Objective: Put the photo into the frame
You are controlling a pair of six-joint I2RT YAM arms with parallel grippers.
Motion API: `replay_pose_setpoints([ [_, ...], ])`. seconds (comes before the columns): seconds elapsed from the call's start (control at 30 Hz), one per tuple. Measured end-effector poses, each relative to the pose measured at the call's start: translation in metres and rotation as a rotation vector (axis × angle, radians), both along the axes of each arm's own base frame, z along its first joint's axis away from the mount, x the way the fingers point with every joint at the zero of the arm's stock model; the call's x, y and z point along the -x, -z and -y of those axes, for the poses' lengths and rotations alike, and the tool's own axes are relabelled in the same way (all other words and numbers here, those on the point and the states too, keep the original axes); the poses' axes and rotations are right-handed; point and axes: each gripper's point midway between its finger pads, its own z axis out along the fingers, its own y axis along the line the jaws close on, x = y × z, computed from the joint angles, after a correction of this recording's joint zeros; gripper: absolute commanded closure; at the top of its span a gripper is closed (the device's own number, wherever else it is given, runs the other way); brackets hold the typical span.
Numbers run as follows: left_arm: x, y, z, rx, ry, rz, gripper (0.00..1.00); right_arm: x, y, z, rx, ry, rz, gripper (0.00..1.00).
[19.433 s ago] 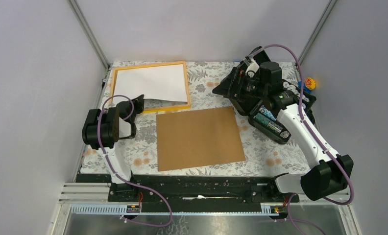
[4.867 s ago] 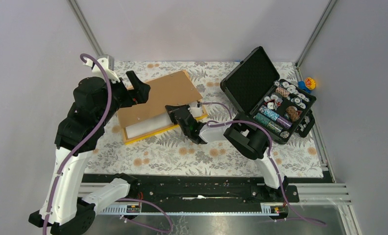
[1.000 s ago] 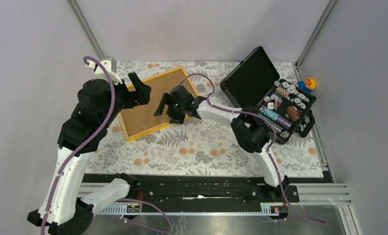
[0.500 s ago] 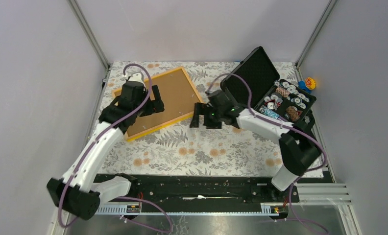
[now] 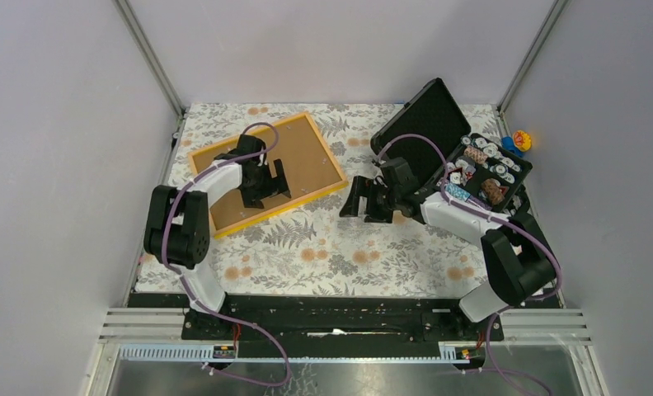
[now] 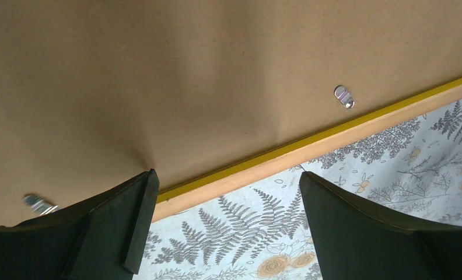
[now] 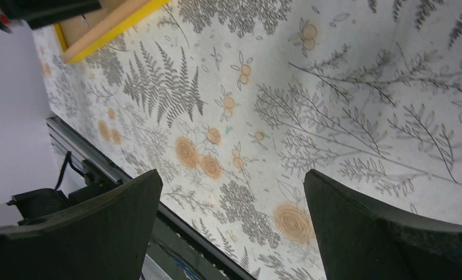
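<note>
Jaws apart; left over frame [image 5: 307, 198], right near case [image 5: 426, 132].

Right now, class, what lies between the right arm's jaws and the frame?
Only bare floral tablecloth reaches the frame; top and right wrist views show it.

**No Readable Text**

No words, numbers or brand marks can be read in any view. The small pieces [image 5: 481, 158] inside the open black plastic case [image 5: 422, 130] bear printed patterns, too small to make out.
</note>
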Motion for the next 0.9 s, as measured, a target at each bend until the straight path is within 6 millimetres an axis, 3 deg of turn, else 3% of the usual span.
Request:
replay_pose_setpoints([
  [0.1, 0.002, 0.011, 0.008, 0.042, 0.010, -0.028, 0.01, -0.010, 0.003, -0.009, -0.046, 0.023, -0.005, 0.00],
  [0.4, 0.015, 0.009, 0.016, 0.115, 0.015, 0.040, 0.01, -0.040, 0.045, -0.029, -0.060, 0.171, -0.136, 0.00],
  [0.57, 0.026, 0.007, 0.028, 0.168, 0.028, 0.059, 0.01, -0.070, 0.043, -0.048, -0.058, 0.240, -0.098, 0.00],
  [0.77, 0.040, 0.004, 0.063, 0.225, 0.090, 0.051, 0.01, -0.100, 0.037, -0.080, -0.081, 0.264, -0.049, 0.03],
  [0.9, 0.051, 0.002, 0.091, 0.266, 0.144, 0.053, 0.01, -0.113, 0.045, -0.086, -0.040, 0.262, -0.049, 0.06],
])
